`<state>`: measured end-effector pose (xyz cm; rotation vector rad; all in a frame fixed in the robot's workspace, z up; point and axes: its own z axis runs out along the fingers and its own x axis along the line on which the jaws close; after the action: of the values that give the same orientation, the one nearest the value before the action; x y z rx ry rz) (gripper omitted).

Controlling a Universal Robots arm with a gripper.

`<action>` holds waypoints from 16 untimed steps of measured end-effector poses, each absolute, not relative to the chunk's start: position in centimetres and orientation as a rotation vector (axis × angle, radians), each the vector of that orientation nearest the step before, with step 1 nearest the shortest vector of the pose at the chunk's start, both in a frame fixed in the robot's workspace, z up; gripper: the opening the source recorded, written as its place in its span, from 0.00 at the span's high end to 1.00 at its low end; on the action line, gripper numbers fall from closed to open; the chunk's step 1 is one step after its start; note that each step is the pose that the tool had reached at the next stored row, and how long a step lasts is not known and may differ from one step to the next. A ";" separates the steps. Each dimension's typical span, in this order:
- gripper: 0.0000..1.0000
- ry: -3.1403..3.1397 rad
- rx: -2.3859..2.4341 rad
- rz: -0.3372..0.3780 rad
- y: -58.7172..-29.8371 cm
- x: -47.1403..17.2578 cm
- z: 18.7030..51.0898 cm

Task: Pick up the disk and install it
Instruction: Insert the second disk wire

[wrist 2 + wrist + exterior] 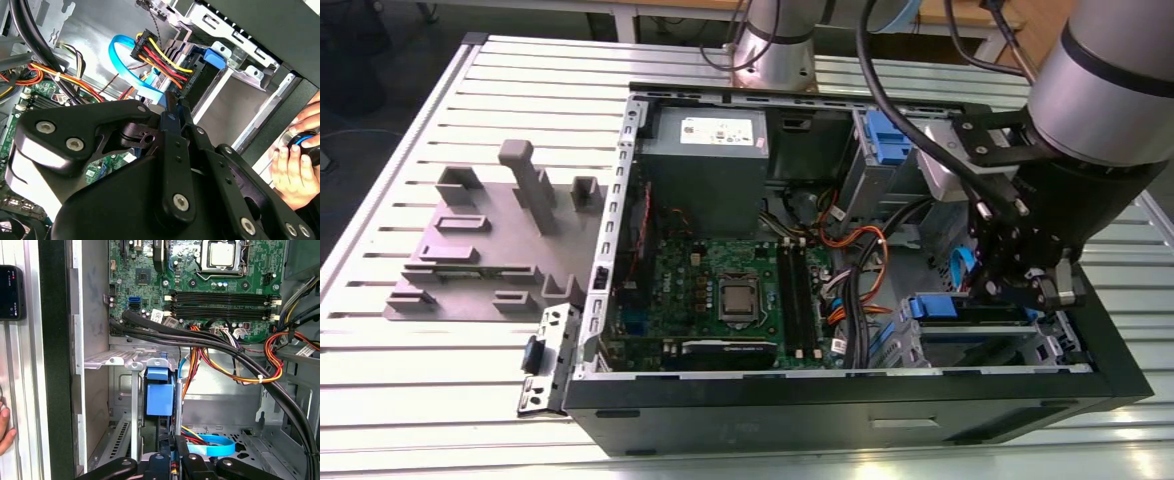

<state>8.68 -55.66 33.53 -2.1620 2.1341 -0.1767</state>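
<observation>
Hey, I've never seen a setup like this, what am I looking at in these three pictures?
This is a robot arm working inside an opened computer case that lies on a slatted metal table. The exterior view looks from off the arm; both wrist views come from cameras riding on it. The arm's black gripper reaches into the case's drive bay corner, where the disk, with its blue frame, sits upright in a metal bay. The green motherboard and bundled cables lie nearby. A grey fixture block rests beside the case. A person's hand shows at the case's edge.
</observation>
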 end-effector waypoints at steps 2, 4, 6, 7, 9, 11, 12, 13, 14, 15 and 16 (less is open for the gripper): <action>0.84 2.133 -2.160 -0.172 -55.8 8.7 33.5; 0.84 2.131 -2.158 -0.168 -55.9 8.7 33.5; 0.84 2.130 -2.155 -0.163 -56.0 8.7 33.5; 0.84 2.129 -2.154 -0.161 -56.1 8.7 33.5; 0.84 2.127 -2.152 -0.156 -56.3 8.7 33.5; 0.84 2.125 -2.149 -0.150 -56.5 8.7 33.5; 0.84 2.124 -2.148 -0.148 -56.5 8.7 33.5; 0.84 2.123 -2.147 -0.146 -56.6 8.7 33.5; 0.84 2.123 -2.145 -0.143 -56.6 8.7 33.5; 0.84 2.122 -2.144 -0.140 -56.6 8.7 33.5; 0.84 2.121 -2.143 -0.138 -56.6 8.8 33.5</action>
<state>8.77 -56.58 33.53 -2.1425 2.1212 -0.1384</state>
